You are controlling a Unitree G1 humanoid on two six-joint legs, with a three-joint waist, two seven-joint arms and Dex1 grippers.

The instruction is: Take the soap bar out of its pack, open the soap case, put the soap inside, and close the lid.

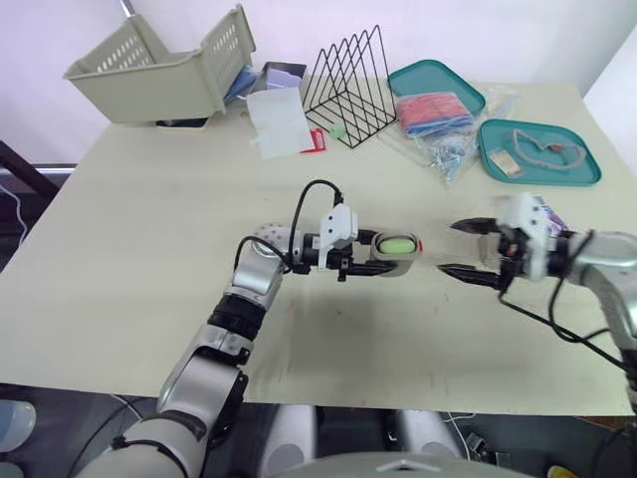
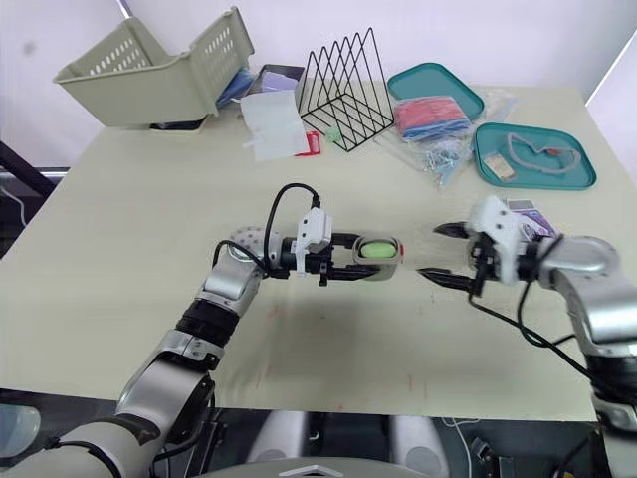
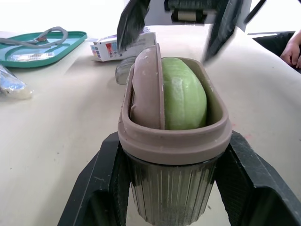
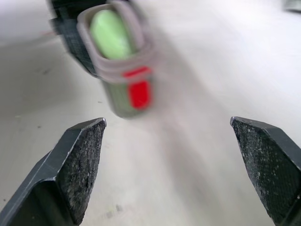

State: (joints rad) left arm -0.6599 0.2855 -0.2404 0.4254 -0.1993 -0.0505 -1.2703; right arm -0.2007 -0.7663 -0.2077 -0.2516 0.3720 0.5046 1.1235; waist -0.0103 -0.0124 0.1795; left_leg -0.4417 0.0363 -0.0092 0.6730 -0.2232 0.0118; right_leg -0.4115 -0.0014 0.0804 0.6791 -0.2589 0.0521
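Our left hand (image 1: 386, 255) clamps the open case (image 3: 174, 183), with green soap (image 3: 184, 94) inside, above the surface (image 1: 149, 229). Our right hand (image 1: 448, 248) faces it nearby, spread wide, holding nothing.

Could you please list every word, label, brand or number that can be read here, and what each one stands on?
Nothing here can be read as text.
On the soap pack: red and blue print, too small to read.
On the soap case: a red patch, blurred, with no words to make out.
On the red-edged card by the wire rack: too small to read.
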